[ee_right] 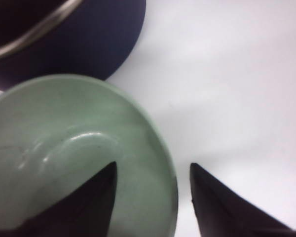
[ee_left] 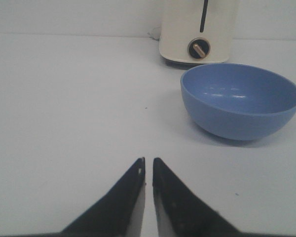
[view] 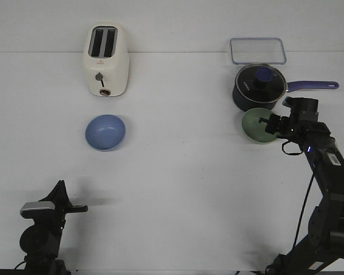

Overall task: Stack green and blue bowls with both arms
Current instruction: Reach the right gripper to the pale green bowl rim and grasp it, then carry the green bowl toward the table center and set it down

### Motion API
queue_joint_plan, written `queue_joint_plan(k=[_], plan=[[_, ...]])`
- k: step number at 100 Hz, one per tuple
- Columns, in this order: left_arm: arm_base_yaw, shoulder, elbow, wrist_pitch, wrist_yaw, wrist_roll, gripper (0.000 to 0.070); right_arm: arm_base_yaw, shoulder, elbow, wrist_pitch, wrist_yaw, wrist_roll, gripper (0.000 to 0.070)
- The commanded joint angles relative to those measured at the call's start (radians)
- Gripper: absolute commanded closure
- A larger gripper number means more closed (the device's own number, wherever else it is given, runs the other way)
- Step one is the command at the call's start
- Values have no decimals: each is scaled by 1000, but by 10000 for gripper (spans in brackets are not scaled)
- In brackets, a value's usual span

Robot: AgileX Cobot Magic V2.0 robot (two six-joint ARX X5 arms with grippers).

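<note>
While straddling rim: right gripper (ee_right: 153, 173) spread wide over green bowl (ee_right: 64, 148), one finger inside, other outside, wall between them (not pinched, gap visible on the outer side).
Green bowl: upright on table (view: 178, 189), far right, just in front of dark saucepan (view: 258, 86), nearly touching it; right gripper (view: 270, 122) at its right edge.
Blue bowl: (view: 105, 132) upright, left half of table, just in front of cream toaster (view: 106, 60); well apart from green bowl (view: 258, 125).
Left gripper: (view: 74, 208) low at near left edge, fingertips almost together, only thin slit between (holding nothing); blue bowl (ee_left: 241, 101) ahead of it, well apart, toaster (ee_left: 197, 29) behind.
Back right: clear lidded container (view: 257, 50) behind saucepan.
Stack status: not yet stacked, bowls on opposite sides.
</note>
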Motion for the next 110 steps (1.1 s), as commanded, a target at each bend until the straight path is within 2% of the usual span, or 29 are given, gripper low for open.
queue_joint_plan(k=[1,4,13,21,39,57,68,84,103,110], plan=[[-1,-2,-18,10,5,11,685,-1,41,23,11,8,15,448],[-1,-2,-18,10,5,11,685,-1,45,23,11,7,20,477],[-1,-2,-18,10,5,11,685,-1,48,23,8,8,29,651],[-1,-2,-18,10,5,11,685,-1,48,23,15,7,34,697],[-1,-2,-18,10,5,11,685,-4,35,24,0,-13,44,697],[-1,-2,-18,10,5,11,685,-10,-79,24,-75,-170,15,697],[-1,-2,-18,10,5,11,685,24,-181,22,-180,-200,-47,697],[-1,-2,-18,10,5,11,685,175,-297,-26,-262,-202,-93,697],[-1,-2,-18,10,5,11,685,448,-348,-160,-222,-200,-62,697],[-1,-2,-18,10,5,11,685,547,-347,-208,-181,-163,-27,697]])
